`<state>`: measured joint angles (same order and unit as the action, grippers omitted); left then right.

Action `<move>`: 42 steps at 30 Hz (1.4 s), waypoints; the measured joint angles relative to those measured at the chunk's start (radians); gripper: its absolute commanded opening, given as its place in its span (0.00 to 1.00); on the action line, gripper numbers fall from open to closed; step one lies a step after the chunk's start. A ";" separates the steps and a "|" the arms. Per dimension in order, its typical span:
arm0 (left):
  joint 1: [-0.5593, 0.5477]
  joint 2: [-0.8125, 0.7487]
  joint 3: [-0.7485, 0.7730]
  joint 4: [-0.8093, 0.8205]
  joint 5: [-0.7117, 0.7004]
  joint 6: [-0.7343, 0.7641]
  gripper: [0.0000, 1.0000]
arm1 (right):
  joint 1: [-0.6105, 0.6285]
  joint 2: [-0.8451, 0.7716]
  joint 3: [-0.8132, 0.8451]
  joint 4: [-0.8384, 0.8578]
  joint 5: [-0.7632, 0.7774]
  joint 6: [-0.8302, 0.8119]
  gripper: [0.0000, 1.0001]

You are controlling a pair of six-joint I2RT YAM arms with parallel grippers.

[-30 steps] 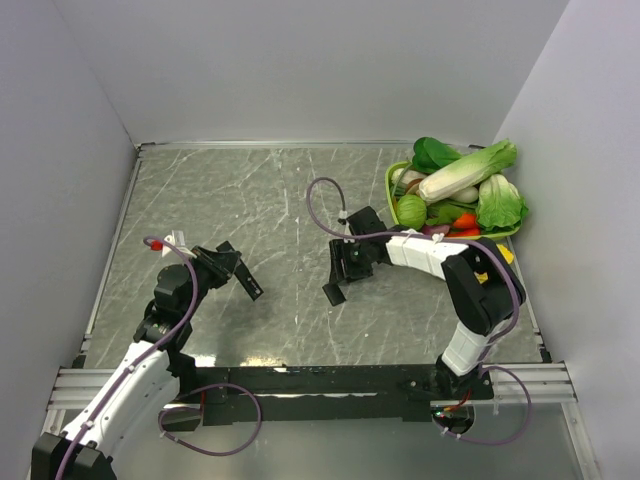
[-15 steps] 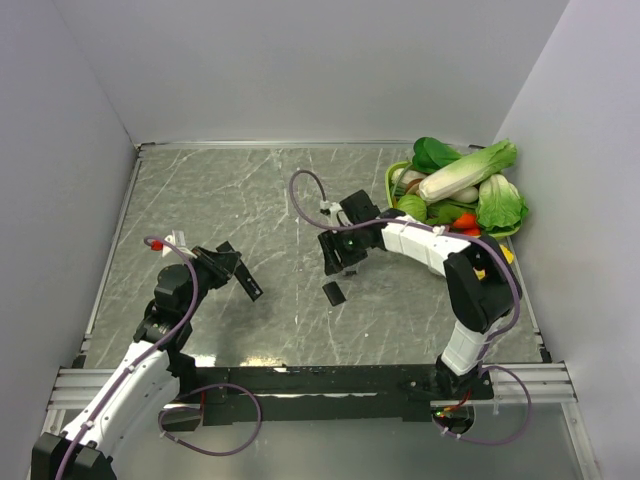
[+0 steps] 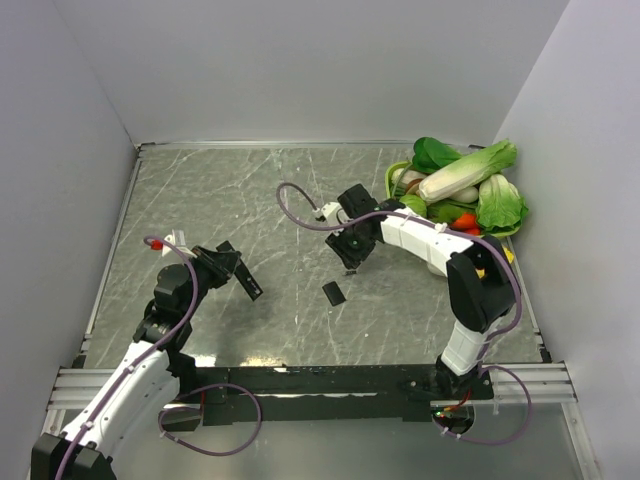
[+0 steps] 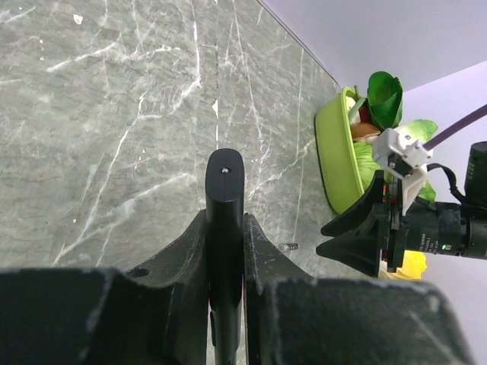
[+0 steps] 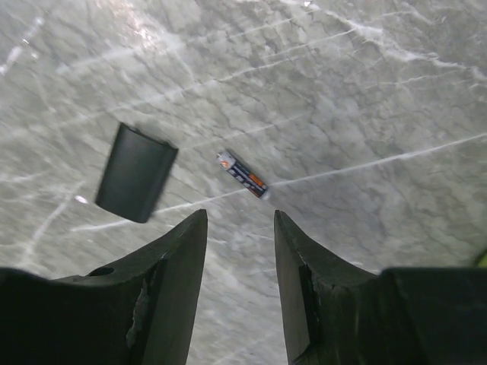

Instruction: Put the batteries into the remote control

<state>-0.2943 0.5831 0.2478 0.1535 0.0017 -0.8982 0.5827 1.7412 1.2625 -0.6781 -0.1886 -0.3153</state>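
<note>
One small dark-grey metallic cylinder battery (image 5: 242,174) in view, flat on grey marbled table (image 5: 365,91) just ahead of right claw (image 5: 240,217), which is released, nothing held. Flat black rectangular cover (image 5: 135,172) near it. Slim black plastic remote control (image 4: 224,175) clenched edge-on in left claw (image 4: 225,228); button face hidden, lower end cut off.

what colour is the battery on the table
Dark grey-black with an orange mark and a silvery end; the battery shows best in the right wrist view.

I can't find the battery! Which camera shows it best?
Right wrist view: the battery lies plainly on the table, label showing. Left wrist shows maybe a tiny speck; the top view, nothing clear.
</note>
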 measured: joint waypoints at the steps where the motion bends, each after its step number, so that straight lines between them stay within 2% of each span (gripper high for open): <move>1: 0.000 -0.001 0.001 -0.001 0.000 0.001 0.01 | 0.002 0.003 0.000 -0.001 0.009 -0.022 0.45; 10: -0.005 -0.005 0.003 -0.001 0.001 0.007 0.01 | 0.035 0.119 0.043 -0.014 0.011 -0.126 0.44; 24: -0.008 -0.005 0.009 -0.003 0.000 0.018 0.01 | 0.066 0.221 0.106 -0.049 0.011 -0.181 0.38; 34: -0.008 -0.003 0.024 -0.002 0.001 0.022 0.01 | 0.072 0.232 0.112 -0.045 0.034 -0.203 0.11; 42: -0.008 0.001 0.024 0.004 0.009 0.021 0.01 | 0.071 0.207 0.078 -0.007 0.029 -0.167 0.00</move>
<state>-0.3027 0.5842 0.2718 0.1577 0.0105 -0.8768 0.6540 1.9480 1.3403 -0.6853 -0.1593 -0.4828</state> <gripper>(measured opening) 0.202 0.168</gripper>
